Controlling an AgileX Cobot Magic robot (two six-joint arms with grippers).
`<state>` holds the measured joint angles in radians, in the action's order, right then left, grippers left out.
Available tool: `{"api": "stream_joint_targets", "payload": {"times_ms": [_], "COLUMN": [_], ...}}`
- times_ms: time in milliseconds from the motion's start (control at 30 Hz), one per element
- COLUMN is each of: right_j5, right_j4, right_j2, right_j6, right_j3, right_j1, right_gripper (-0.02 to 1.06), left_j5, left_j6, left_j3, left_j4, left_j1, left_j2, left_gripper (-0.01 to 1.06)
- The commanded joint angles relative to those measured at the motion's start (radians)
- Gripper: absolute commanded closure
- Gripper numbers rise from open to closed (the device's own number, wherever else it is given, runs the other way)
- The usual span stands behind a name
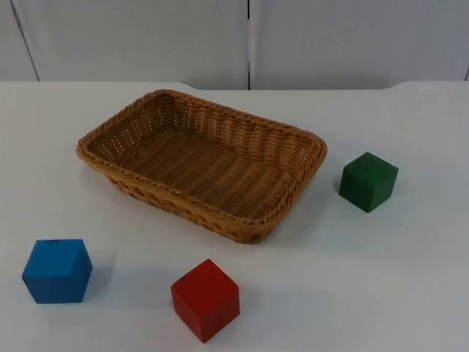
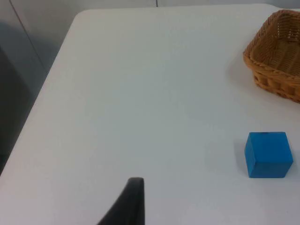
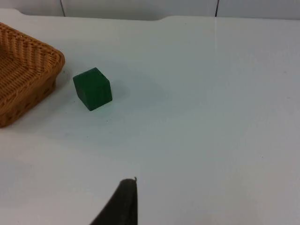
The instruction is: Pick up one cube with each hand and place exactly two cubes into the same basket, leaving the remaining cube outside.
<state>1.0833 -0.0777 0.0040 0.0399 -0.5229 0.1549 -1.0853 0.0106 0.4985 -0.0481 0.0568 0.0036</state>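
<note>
So nothing's been done on this one as far as I can see; the rectangular tan wicker basket (image 1: 203, 164) has no cubes in it, and all three cubes sit on the white table top (image 1: 410, 279) outside it. Using the basket as the landmark: the solid green cube (image 1: 368, 181) is just off its right-hand short end, near but not touching; the glossy red cube (image 1: 205, 299) is in front of its near long side, a bit apart; the matte blue cube (image 1: 57, 270) is off its front-left corner, further out than the red one.

Left gripper (image 2: 126, 206): one black fingertip pokes into its wrist view, hovering above bare table with the blue cube off to the side; can't tell if the fingers are spread or closed. Right gripper (image 3: 119, 204): same story, one fingertip over the table with the green cube and the basket corner ahead of it; finger state can't be told either.

My guess is blue goes to the left arm and green to the right, red stays out; both picks and both drops are left to do.

Basket is woven with a braided rim, slightly sloped walls; cubes look like painted wood, sharp-edged, easy to pinch.
</note>
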Motion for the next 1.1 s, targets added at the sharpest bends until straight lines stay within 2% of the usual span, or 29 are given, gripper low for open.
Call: {"api": "stream_joint_targets", "payload": {"times_ms": [0, 67, 667, 833, 1067], "right_j5": [-0.009, -0.011, -0.011, -0.018, -0.074], "right_j4": [0.005, 0.005, 0.024, 0.041, 0.064], "right_j2": [-0.004, -0.004, -0.004, 0.069, 0.196], "right_j6": [-0.027, -0.051, -0.051, -0.051, -0.056], "right_j3": [0.007, 0.007, 0.002, -0.026, -0.044], "right_j1": [-0.008, -0.008, -0.008, -0.008, -0.008], "right_gripper": [-0.01, -0.01, -0.01, -0.01, -0.01], "left_j5": [0.010, 0.010, 0.010, 0.010, 0.029], "left_j6": [-0.004, -0.004, -0.004, -0.004, -0.004], "left_j3": [-0.005, -0.005, -0.005, 0.014, 0.067], "left_j4": [0.006, 0.006, 0.028, 0.041, 0.060], "left_j1": [0.003, 0.003, 0.003, 0.003, 0.003], "left_j2": [-0.004, -0.004, -0.004, 0.015, 0.116], "left_gripper": [0.00, 0.00, 0.00, 0.00, 0.00]}}
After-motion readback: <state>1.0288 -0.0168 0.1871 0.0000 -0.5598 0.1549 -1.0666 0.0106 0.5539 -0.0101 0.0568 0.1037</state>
